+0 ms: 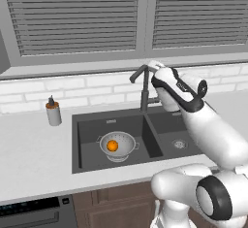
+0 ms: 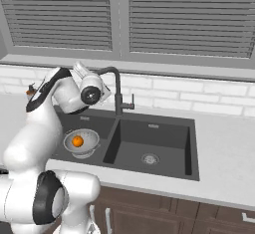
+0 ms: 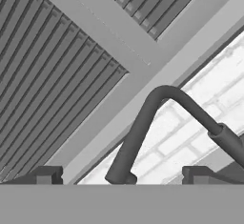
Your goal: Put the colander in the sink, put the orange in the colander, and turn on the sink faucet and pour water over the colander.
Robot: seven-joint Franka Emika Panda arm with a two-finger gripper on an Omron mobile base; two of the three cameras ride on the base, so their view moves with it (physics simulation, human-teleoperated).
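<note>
Orange [image 1: 112, 145] sits in colander [image 1: 123, 150] inside sink [image 1: 87, 130] left basin; gripper [image 3: 121, 176] spread wide by faucet [image 3: 143, 123]

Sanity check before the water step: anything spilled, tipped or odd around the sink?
Nothing stands out. The shiny perforated metal colander sits upright in the dark grey sink's left basin, with the small round orange inside. No water is running.

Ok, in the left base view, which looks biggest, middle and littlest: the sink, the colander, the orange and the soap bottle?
1. The sink, biggest by far.
2. The colander, sitting in the left basin.
3. The soap bottle on the counter; taller than the orange, and narrower than the colander.
4. The orange, littlest, inside the colander.
</note>
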